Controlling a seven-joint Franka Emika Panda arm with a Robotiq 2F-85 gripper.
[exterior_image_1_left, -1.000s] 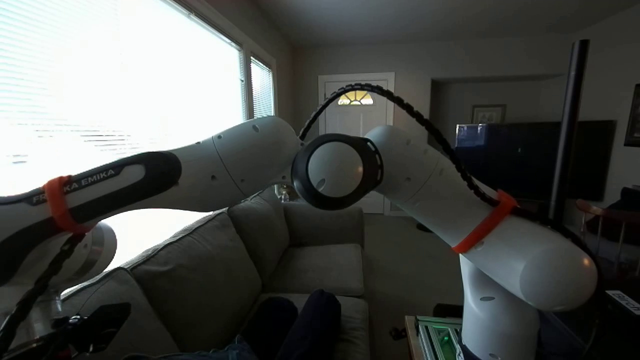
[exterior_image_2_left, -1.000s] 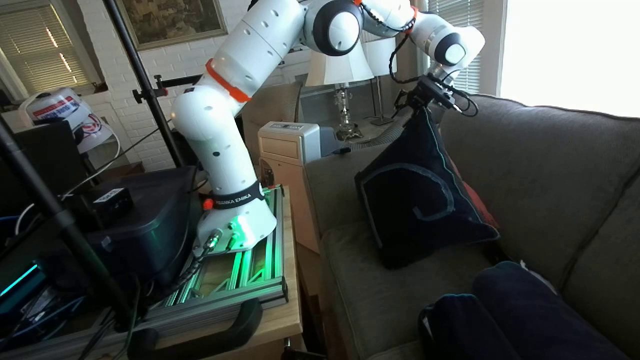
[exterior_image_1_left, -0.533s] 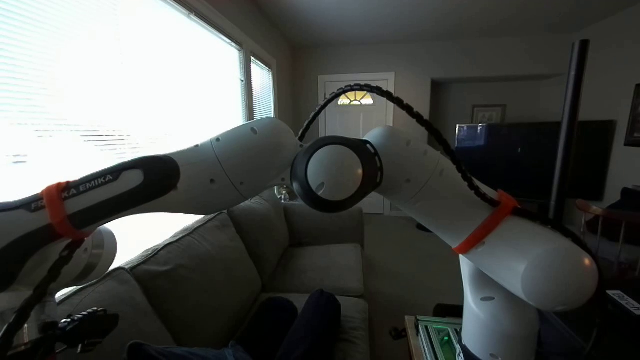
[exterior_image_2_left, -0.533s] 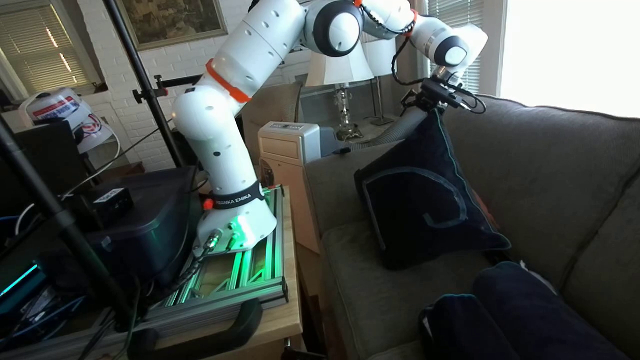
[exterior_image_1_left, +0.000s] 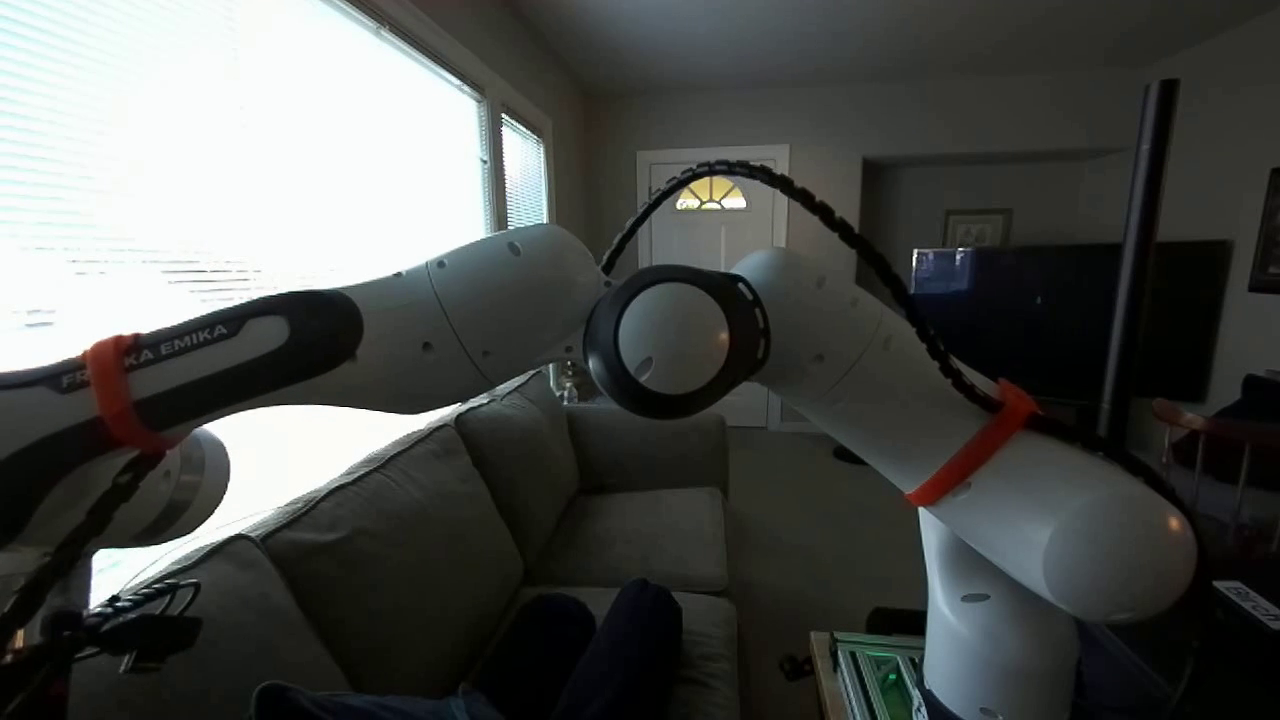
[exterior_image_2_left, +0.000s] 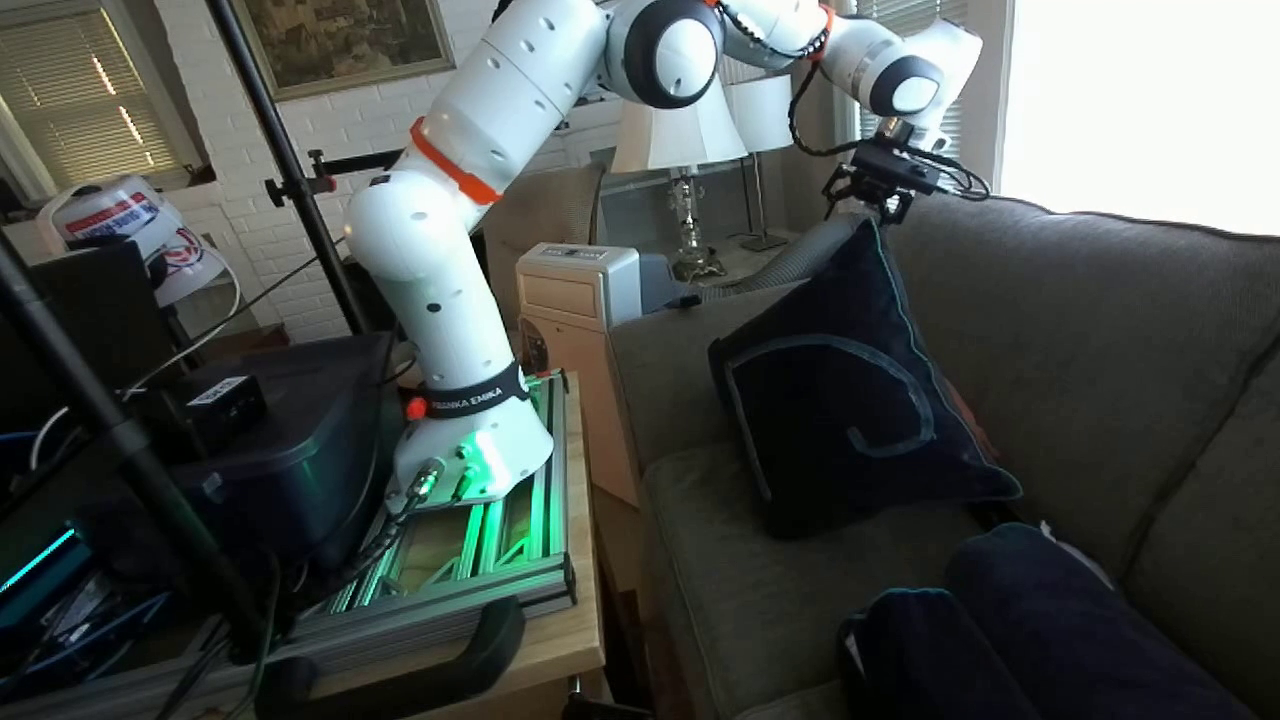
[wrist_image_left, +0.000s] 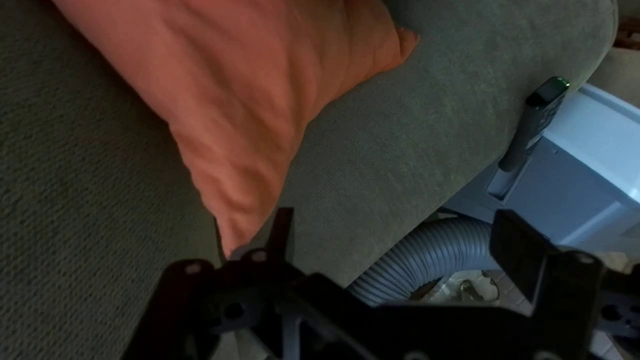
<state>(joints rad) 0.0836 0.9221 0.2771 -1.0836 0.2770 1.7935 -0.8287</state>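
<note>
The gripper (wrist_image_left: 393, 218) hangs, jaws apart, just above the navy pillow (exterior_image_2_left: 820, 420) — beside the robot arm (exterior_image_2_left: 440, 290), a lidded bin (exterior_image_2_left: 305, 500) hides its contents.

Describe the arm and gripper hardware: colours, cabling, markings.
White arm with smooth, rounded segments, dark rings around pale joint caps, and FRANKA EMIKA lettering on a black collar at its base. Orange straps wrap the arm; a black ribbed cable runs along it. The gripper is black, with two blocky fingers.
</note>
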